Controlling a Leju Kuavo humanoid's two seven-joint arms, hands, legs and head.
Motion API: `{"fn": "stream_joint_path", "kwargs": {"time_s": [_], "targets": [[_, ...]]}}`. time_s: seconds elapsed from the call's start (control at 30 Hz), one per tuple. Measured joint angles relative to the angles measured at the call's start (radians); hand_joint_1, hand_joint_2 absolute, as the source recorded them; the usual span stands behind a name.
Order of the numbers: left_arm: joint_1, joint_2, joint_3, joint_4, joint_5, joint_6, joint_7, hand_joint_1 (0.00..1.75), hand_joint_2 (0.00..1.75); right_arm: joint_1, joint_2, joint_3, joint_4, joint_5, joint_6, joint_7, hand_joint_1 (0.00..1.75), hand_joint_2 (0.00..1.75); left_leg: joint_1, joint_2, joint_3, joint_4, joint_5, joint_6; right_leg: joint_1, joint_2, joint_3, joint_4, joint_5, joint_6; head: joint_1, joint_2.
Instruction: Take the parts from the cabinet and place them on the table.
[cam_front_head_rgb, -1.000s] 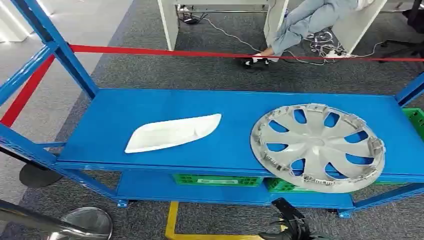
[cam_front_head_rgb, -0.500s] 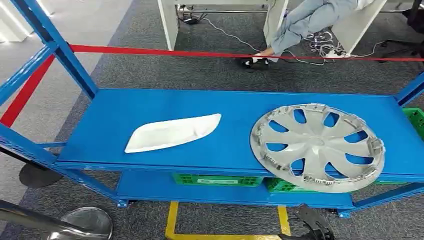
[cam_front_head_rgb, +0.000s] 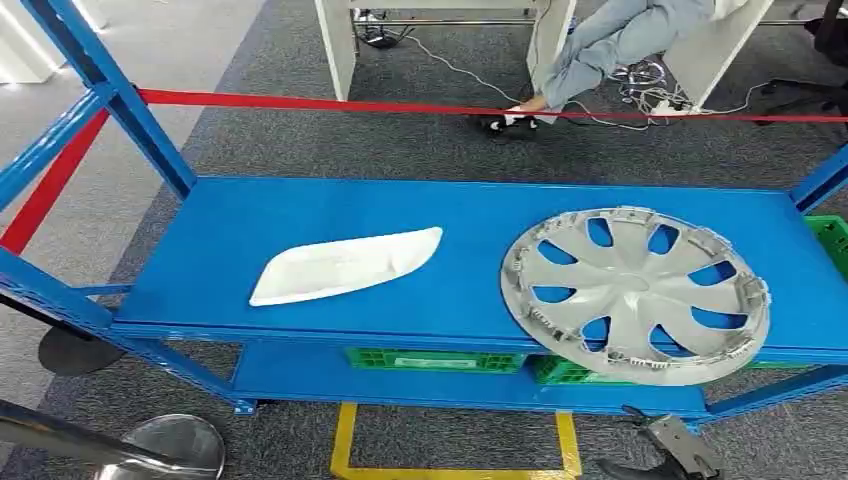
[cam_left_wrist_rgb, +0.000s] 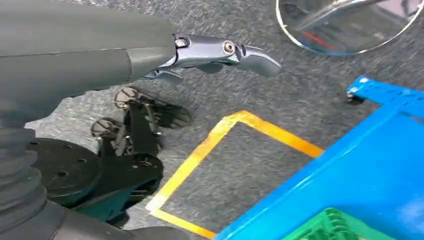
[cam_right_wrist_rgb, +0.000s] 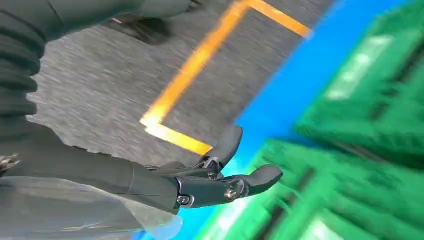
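Right hand now further right below the blue shelf — empty, fingers apart — spoked grey hubcap untouched

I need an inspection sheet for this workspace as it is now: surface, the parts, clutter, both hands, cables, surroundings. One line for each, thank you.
Surface: blue shelf of the rack, flat, carrying two parts.
Job's things: white panel lying flat toward the left; grey wheel cover flat on the right, its near edge overhanging the shelf front.
Clutter: green crates on the lower shelf.
Hands: left hand over the carpet, holding nothing; right hand low near the green crates, fingers apart, empty.
Cables: loose cables on the floor beyond the red barrier tape.
Surroundings: grey carpet, yellow floor marking, a seated person's legs behind the tape.
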Motion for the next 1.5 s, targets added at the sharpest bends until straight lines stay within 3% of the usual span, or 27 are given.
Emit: {"fn": "stream_joint_path", "kwargs": {"time_s": [0.2, 0.5, 0.77, 1.5], "targets": [[0.068, 0.001, 0.073, -0.091, -0.02, 0.049, -0.009, 0.0, 1.75, 0.018, 0.005, -0.102, -0.054, 0.04, -0.04, -0.048, 0.0, 1.75, 0.0, 0.0, 0.0, 0.0, 0.0, 0.0, 0.0, -0.001, -0.001, 0.0, 0.0, 0.0, 0.0, 0.0], [0.131, -0.058, 0.223, -0.175, -0.155, 0.053, 0.066, 0.0, 1.75, 0.06, 0.051, -0.239, -0.196, 0.108, -0.028, -0.055, 0.0, 1.75, 0.0, 0.0, 0.0, 0.0, 0.0, 0.0, 0.0, -0.001, -0.007, 0.0, 0.0, 0.0, 0.0, 0.0], [0.152, -0.142, 0.39, -0.219, -0.294, -0.006, 0.135, 0.0, 1.75, 0.078, 0.121, -0.325, -0.31, 0.149, -0.082, -0.052, 0.0, 1.75, 0.0, 0.0, 0.0, 0.0, 0.0, 0.0, 0.0, -0.001, -0.007, 0.0, 0.0, 0.0, 0.0, 0.0], [0.175, -0.376, 0.872, -0.285, -0.722, -0.23, 0.325, 0.0, 1.75, 0.111, 0.291, -0.548, -0.568, 0.23, -0.345, -0.042, 0.0, 1.75, 0.0, 0.0, 0.0, 0.001, 0.001, 0.0, 0.0, 0.0, 0.002, 0.0, 0.001, 0.001, 0.0, 0.0]]}}
